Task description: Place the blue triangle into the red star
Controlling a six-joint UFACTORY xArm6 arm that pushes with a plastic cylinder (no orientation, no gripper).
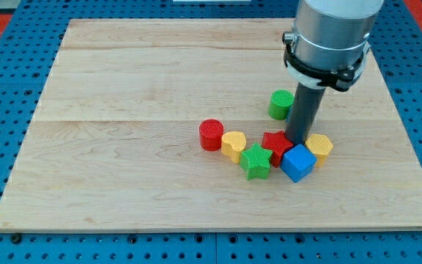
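Observation:
The red star (275, 144) lies right of the board's middle, toward the view's bottom. The blue block (297, 162), which looks cube-like from this angle, sits just to its lower right and touches it. My tip (296, 142) stands directly above the blue block in the view, wedged between the red star on its left and a yellow block (320, 145) on its right. The tip appears to touch the blue block's top edge. The rod rises from there to the arm's grey body (328, 33).
A green star (256, 160) touches the red star's lower left. A yellow heart (234, 144) and a red cylinder (211, 135) continue the row to the left. A green cylinder (280, 104) stands just left of the rod. The wooden board (123, 110) rests on a blue pegboard.

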